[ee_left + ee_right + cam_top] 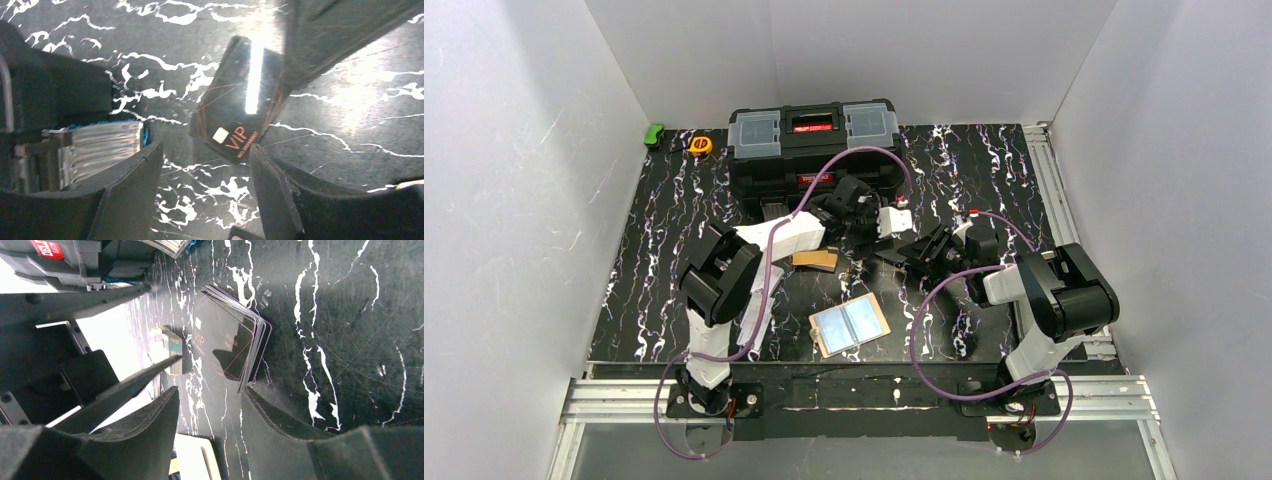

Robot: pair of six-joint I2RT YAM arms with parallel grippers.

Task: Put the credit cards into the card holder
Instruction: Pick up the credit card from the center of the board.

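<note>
On the black white-veined tabletop (664, 250), my left gripper (206, 149) stands with jaws spread just short of a stack of thin dark VIP-printed cards (235, 112); my right gripper (210, 390) gapes beside it. Nearer lies the open beige card holder (849, 323).

Toolbox (814, 150), tape measure (700, 145) (orange), green object (655, 134)

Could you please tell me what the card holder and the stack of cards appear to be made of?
Card holder: apparently tan leather or leatherette, with clear plastic pockets that give a bluish glare. Stack of cards: probably glossy dark plastic, as the top face mirrors light and thin layered edges show.
</note>
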